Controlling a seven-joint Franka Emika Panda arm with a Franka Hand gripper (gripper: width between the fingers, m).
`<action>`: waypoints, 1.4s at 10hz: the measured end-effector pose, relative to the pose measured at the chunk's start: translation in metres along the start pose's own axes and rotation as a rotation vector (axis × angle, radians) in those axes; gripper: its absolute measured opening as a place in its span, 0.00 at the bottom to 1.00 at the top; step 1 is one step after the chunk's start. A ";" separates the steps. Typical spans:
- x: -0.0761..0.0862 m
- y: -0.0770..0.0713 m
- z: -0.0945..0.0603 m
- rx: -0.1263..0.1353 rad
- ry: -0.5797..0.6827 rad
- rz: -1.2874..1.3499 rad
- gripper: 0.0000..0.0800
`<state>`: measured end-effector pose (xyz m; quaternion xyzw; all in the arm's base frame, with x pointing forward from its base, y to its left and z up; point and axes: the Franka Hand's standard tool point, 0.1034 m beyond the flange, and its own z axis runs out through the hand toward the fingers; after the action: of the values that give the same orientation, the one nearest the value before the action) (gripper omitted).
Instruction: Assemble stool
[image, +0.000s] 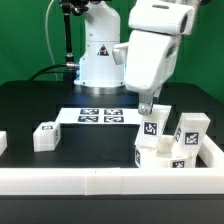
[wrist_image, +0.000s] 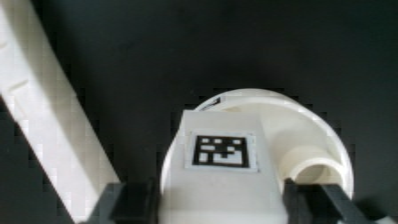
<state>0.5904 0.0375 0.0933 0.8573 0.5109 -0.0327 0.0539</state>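
stool leg (wrist_image: 235, 115) carries one black-and-white square tag (wrist_image: 222, 150); no readable writing. the leg sits between the fingers of the gripper (wrist_image: 222, 204), which clamp its two sides, beside the border rail (wrist_image: 45, 110), at the exterior view's right.

Chunky white legs all round, each with a black-and-white square tag. One leg (image: 45, 135) sits alone out on the left. A sliver of another white part (image: 2, 143) shows at the far left edge. On the right there's a tight cluster: the middle leg (image: 152, 125) stands right under the gripper (image: 148, 107), one leg is just right of it, and a round white base with tags is below them. Up close, the middle leg (wrist_image: 240, 140) is box-shaped, tag facing up, between the fingers (wrist_image: 331, 198); contact unclear.
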 end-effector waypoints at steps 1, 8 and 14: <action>0.000 -0.001 0.000 0.000 0.002 0.127 0.41; 0.004 -0.004 0.000 0.013 0.008 0.825 0.42; 0.005 -0.006 0.001 0.070 0.028 1.405 0.42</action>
<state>0.5874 0.0450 0.0915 0.9859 -0.1648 0.0047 0.0280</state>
